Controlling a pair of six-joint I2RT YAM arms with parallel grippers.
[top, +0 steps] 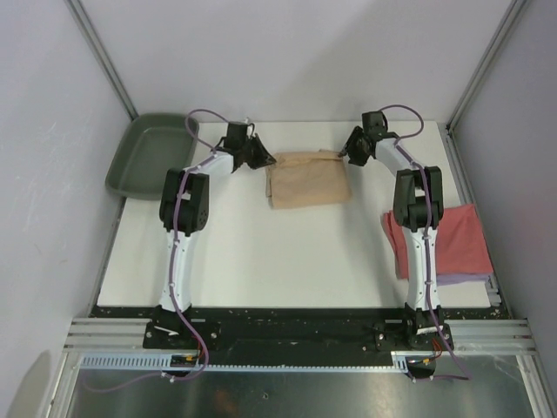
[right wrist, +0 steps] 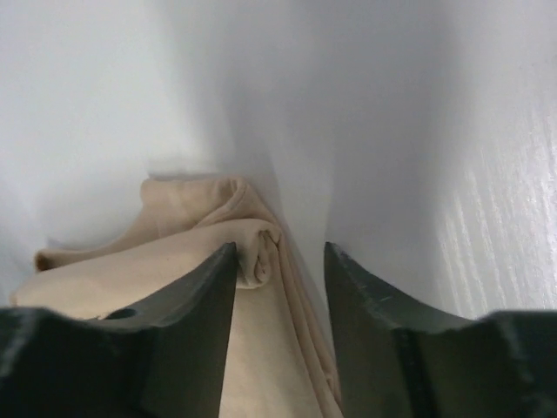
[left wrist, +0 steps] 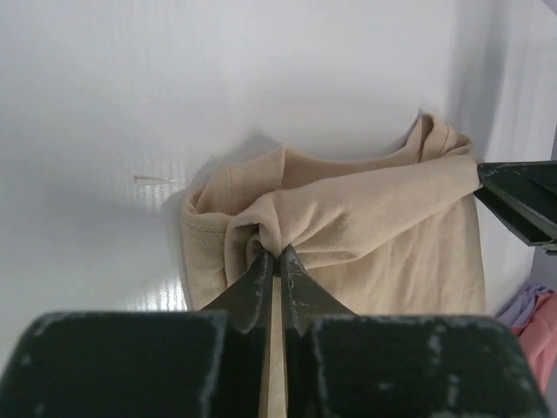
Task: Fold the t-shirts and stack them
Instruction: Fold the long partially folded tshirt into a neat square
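Note:
A tan t-shirt (top: pixel 306 179) lies folded at the back middle of the white table. My left gripper (top: pixel 259 158) is shut on a bunched fold at its far left corner (left wrist: pixel 277 228). My right gripper (top: pixel 346 154) stands open at the far right corner. Its jaws are apart, and a rolled edge of the tan cloth (right wrist: pixel 258 252) lies loose between them. A coral-red t-shirt (top: pixel 457 242) lies folded at the right edge, on top of a pale lavender t-shirt (top: pixel 461 279) that shows only as a strip beneath it.
A dark green tray (top: pixel 150 153) sits at the far left corner, partly off the table (top: pixel 261 252). Grey walls close in the left, back and right sides. The black rail holding the arm bases runs along the near edge.

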